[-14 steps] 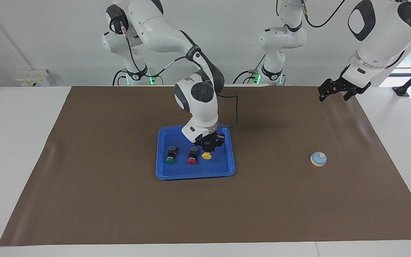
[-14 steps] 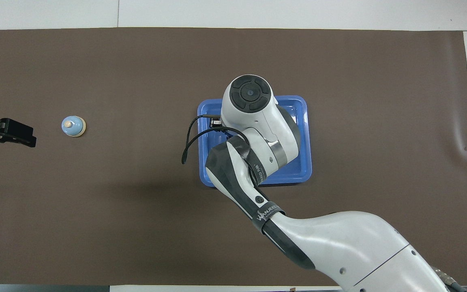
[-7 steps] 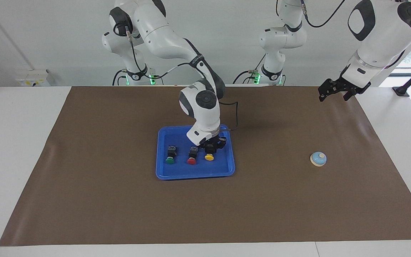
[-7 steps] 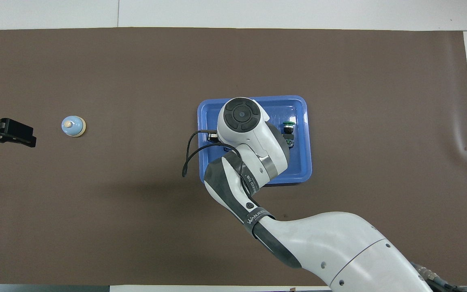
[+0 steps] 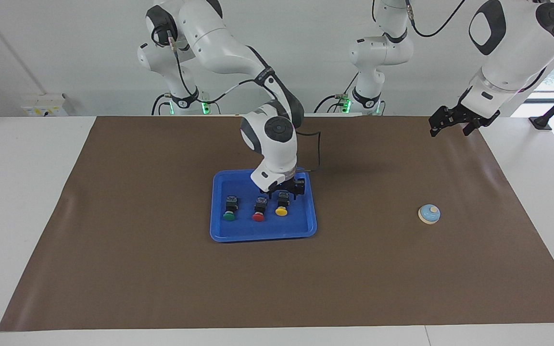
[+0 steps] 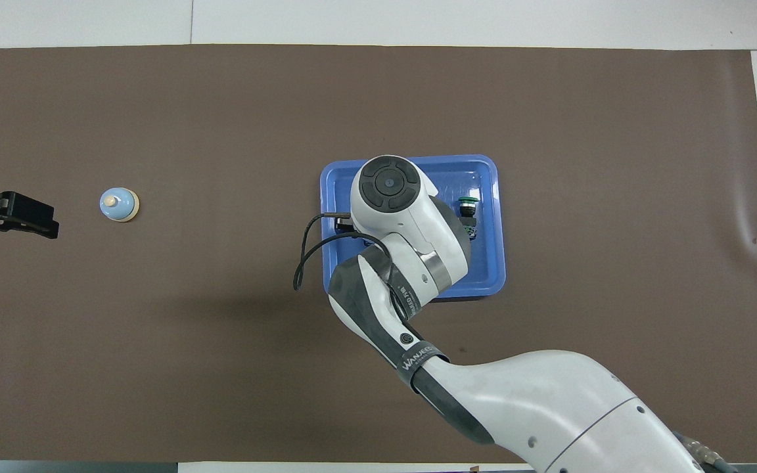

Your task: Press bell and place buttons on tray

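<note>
Here the right gripper (image 5: pixel 284 188) sits at frame centre in the facing view, low over the tray (image 5: pixel 224 233), its fingers spread and clear of the yellow button (image 5: pixel 282 206) just below them. That button rests on the tray floor, cap turned toward the bottom of the frame, in a row with the red button (image 5: pixel 258 211) and the green button (image 5: pixel 229 210), all three lying apart from one another. The right arm's wrist and forearm stand directly above the tray's upper edge.

From overhead that same arm covers most of the tray (image 6: pixel 493 230); only the green button (image 6: pixel 466 205) shows past the wrist, and the red and yellow ones are hidden, as is the gripper itself.

The bell (image 5: pixel 429 214) stands alone on the brown mat (image 5: pixel 161 269) at the facing view's right, well apart from the tray; overhead it is at the left (image 6: pixel 119 204).

The left gripper (image 5: pixel 450 121) waits up in the air at the facing view's upper right, over the mat's edge, fingers apart and empty. Overhead, the frame's left edge cuts it off (image 6: pixel 10 215).
</note>
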`<move>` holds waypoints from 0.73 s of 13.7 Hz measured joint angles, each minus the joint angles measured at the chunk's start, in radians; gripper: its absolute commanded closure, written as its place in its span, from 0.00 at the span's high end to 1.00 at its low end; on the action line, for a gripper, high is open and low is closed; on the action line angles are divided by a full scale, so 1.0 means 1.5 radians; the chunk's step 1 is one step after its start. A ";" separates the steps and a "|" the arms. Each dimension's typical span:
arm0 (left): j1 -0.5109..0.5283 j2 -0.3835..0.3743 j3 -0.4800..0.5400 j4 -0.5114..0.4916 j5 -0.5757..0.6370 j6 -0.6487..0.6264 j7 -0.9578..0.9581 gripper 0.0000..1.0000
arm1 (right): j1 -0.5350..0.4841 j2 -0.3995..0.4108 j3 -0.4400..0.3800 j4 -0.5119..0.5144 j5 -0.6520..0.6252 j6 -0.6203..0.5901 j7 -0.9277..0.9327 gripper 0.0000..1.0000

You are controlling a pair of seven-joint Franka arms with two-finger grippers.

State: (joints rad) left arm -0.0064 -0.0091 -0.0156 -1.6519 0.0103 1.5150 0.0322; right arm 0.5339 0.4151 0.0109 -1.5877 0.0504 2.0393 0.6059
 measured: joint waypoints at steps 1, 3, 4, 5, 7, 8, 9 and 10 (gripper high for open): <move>0.000 0.000 0.000 0.000 0.000 0.000 0.000 1.00 | -0.020 -0.041 -0.001 0.001 0.000 -0.043 -0.046 1.00; 0.000 0.000 0.000 0.000 0.000 0.000 0.000 1.00 | -0.068 -0.122 -0.003 0.001 -0.001 -0.134 -0.128 1.00; 0.000 0.000 0.000 0.000 0.000 0.000 0.000 1.00 | -0.097 -0.161 -0.004 0.001 -0.002 -0.172 -0.168 1.00; 0.000 0.000 0.000 0.000 0.000 0.000 0.000 1.00 | -0.130 -0.197 -0.005 0.000 -0.003 -0.207 -0.211 1.00; 0.000 0.000 0.000 0.000 0.000 0.000 0.000 1.00 | -0.200 -0.257 -0.005 -0.003 -0.003 -0.272 -0.299 1.00; 0.000 0.000 0.000 0.000 0.000 0.000 0.000 1.00 | -0.230 -0.277 -0.006 -0.006 -0.003 -0.290 -0.329 1.00; 0.000 0.000 0.000 0.000 0.000 0.000 0.000 1.00 | -0.256 -0.292 -0.006 -0.009 -0.003 -0.301 -0.348 1.00; 0.000 0.000 0.000 0.000 0.000 0.000 0.000 1.00 | -0.277 -0.299 -0.006 -0.012 -0.004 -0.307 -0.356 1.00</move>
State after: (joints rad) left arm -0.0064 -0.0091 -0.0156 -1.6519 0.0103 1.5150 0.0322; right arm 0.1182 -0.0331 0.0020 -1.6050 0.0451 1.5789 0.0723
